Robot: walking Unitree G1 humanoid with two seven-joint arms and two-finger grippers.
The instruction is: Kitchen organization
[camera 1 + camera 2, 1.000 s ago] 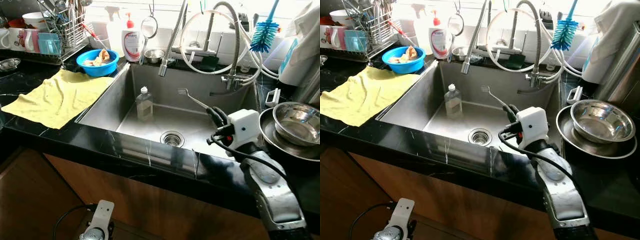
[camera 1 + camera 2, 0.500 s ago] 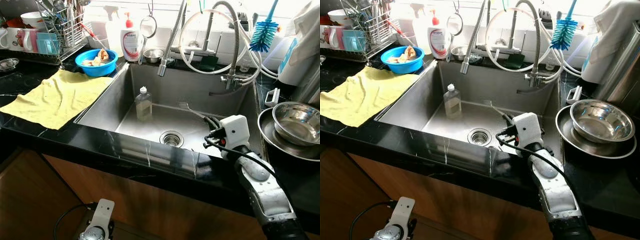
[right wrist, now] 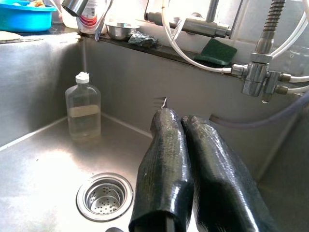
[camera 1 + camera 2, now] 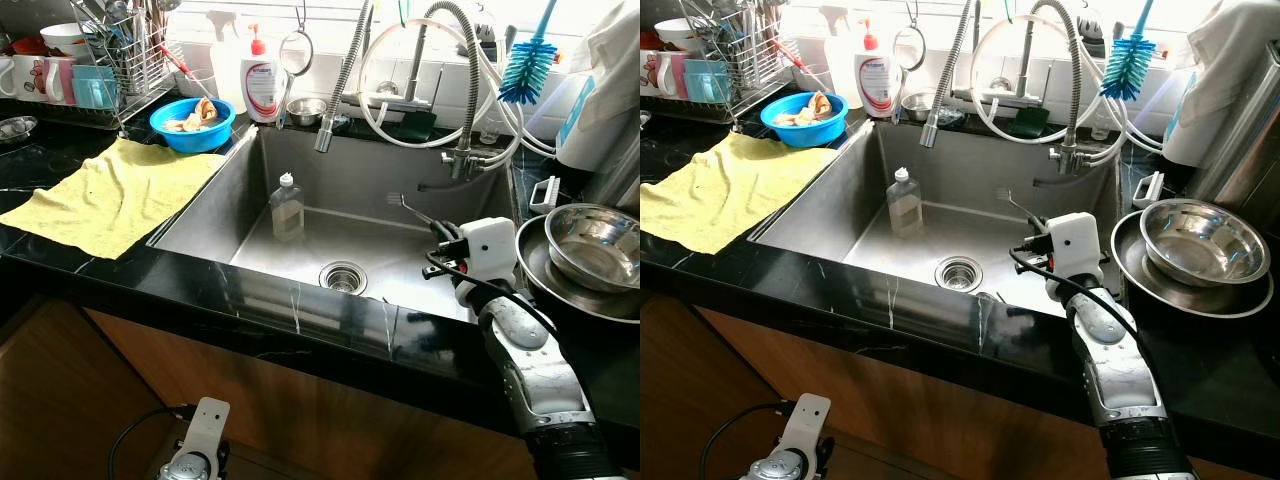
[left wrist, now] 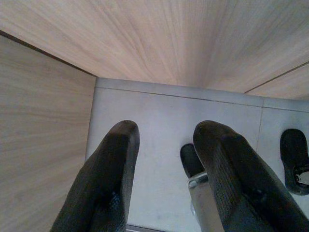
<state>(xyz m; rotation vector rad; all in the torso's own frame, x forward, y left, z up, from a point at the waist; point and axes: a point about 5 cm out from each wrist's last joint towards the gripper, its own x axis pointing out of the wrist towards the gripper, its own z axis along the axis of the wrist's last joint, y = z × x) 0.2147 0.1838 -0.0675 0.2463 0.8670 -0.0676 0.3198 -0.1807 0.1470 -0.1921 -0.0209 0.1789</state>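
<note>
A metal fork [image 4: 402,205] sticks out over the steel sink [image 4: 215,200], tines pointing toward the back wall. My right gripper [image 4: 441,231] is shut on its handle, above the sink's right side, near the stacked steel bowls [image 4: 590,245]. In the right wrist view the two fingers [image 3: 164,145] press together and the fork tines [image 3: 161,101] show just past their tips. My left arm hangs idle by the cabinet; its gripper [image 5: 164,133] is open above a pale floor.
A clear bottle [image 4: 287,207] stands in the sink, left of the drain [image 4: 343,277]. Faucet hoses [image 4: 440,90] loop above the back wall. A yellow cloth [image 4: 110,190], a blue bowl [image 4: 194,122] and a dish rack [image 4: 120,60] sit on the left counter.
The right gripper dipped toward the sink floor with the fork and shifted right. The fork tines now sit further right. The left arm has not moved.
</note>
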